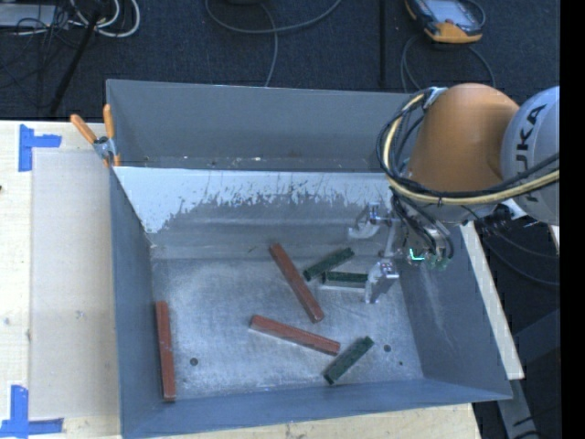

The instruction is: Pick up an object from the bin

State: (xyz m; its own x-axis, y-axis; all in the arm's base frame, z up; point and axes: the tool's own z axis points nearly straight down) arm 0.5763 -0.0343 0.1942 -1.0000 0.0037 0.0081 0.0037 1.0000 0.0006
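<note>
Note a grey metal bin (132,291) with a pale, scuffed floor and a scratched back wall, set before dark carpet (302,44) strewn with cables. On the floor, find a reddish-brown bar (164,350) along the left wall, a second reddish-brown bar (295,282) slanted at centre, and a third reddish-brown bar (294,334) toward the front.

Locate the dark green bar (344,280) right of centre: lying flat, long axis almost left-to-right, right end toward the gripper (377,286) and just beside it. Just behind, note a second green bar (327,263), tilted up to the right; near the front, a third green bar (348,359).

Cannot tell how far the gripper is spread, nor whether in contact with the dark green bar.
</note>
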